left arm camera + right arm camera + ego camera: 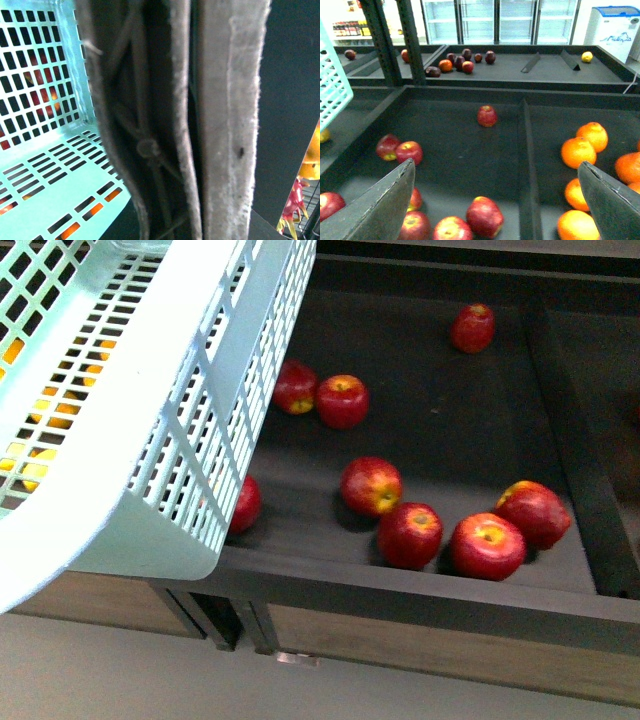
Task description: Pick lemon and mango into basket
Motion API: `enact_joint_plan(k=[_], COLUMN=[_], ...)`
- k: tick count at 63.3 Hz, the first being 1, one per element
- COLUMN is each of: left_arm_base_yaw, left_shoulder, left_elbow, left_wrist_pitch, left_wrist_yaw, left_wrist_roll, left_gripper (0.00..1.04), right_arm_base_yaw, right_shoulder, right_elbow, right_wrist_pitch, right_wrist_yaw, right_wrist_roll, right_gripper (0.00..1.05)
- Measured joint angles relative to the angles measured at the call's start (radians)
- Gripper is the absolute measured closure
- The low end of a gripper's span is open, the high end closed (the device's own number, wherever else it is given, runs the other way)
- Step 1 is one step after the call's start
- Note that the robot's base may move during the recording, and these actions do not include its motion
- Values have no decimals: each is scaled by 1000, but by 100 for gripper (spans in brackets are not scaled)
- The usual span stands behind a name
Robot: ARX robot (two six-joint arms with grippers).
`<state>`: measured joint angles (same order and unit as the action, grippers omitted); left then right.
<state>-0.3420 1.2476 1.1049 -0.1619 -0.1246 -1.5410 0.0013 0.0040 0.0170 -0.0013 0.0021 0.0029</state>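
Observation:
The pale aqua basket (150, 390) hangs tilted at the upper left of the front view, over the bin's left end. In the left wrist view my left gripper (192, 125) is shut, its grey padded fingers (235, 120) clamping the basket's brown handle (145, 150), with the slotted basket floor (50, 175) beside it. My right gripper (495, 200) is open above the apple bin with nothing between its fingers (380, 205). On the far shelf lie a small yellow fruit, likely the lemon (587, 56), and a dark maroon elongated fruit, possibly the mango (432, 71).
Several red apples (372, 485) lie in the dark bin (400, 585). A divider (525, 150) separates them from oranges (580, 150). Two black posts (382, 40) stand at the back left. Yellow-orange fruit (50, 410) shows through the basket's slots.

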Motion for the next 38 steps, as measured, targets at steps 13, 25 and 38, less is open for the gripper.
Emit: enact_joint_plan(k=[13, 25, 38], left_arm_base_yaw=[0, 0, 1], left_shoulder=[0, 0, -1], left_elbow=[0, 0, 0], left_wrist_pitch=[0, 0, 0], left_wrist_yaw=[5, 6, 5], left_wrist_roll=[-1, -2, -2], left_gripper=[88, 88, 88], right_arm_base_yaw=[0, 0, 0], right_shoulder=[0, 0, 0], right_elbow=[0, 0, 0], right_wrist_pitch=[0, 0, 0], right_wrist_yaw=[-1, -1, -3], right_wrist_roll=[0, 0, 0], right_gripper=[9, 9, 9])
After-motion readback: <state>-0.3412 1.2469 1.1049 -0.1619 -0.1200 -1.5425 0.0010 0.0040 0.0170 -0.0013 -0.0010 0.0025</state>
